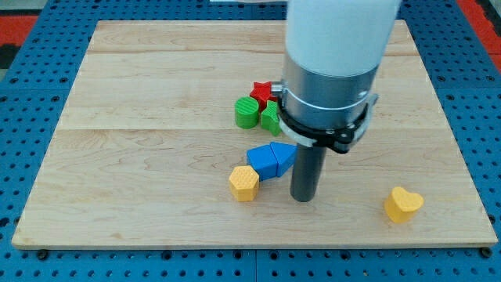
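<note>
Because the wooden board (156,94) lies flat, seven blocks rest loose on it: two green, two blue, two yellow, plus one red star (262,90) half hidden behind the arm. My tip (302,197), a bare rod with no fingers to open or close, stands just right of the blue blocks (270,159); contact is unclear.

The green cylinder (246,112) and smaller green block (271,119) huddle against the star, a yellow hexagon (244,182) sits by the blue pair, and a yellow heart (403,204) lies well apart at the view's right.

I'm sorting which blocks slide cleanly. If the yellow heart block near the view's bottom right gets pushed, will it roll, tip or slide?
The yellow heart block lies flat and low on the wooden board, so it would probably slide, not roll or tip. Its lobed outline may make it turn under an off-centre push. It looks rigid. My tip is well to its left, beside the blue block.
</note>
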Robot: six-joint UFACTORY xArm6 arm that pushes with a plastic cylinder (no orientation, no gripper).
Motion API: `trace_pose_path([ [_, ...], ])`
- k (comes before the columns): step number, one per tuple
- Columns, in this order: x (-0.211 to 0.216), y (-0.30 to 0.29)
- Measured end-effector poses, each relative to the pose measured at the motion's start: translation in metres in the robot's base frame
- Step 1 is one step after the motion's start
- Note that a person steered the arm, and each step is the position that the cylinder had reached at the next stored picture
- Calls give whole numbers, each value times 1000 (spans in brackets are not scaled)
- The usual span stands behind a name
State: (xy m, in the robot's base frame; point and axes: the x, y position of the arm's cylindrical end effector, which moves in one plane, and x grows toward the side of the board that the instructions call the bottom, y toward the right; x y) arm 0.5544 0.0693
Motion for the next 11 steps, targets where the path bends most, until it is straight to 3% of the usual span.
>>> trace_pose_path([
  [5,-104,4],
  [6,-104,-11],
  [9,-39,-22],
  [11,-29,-27],
])
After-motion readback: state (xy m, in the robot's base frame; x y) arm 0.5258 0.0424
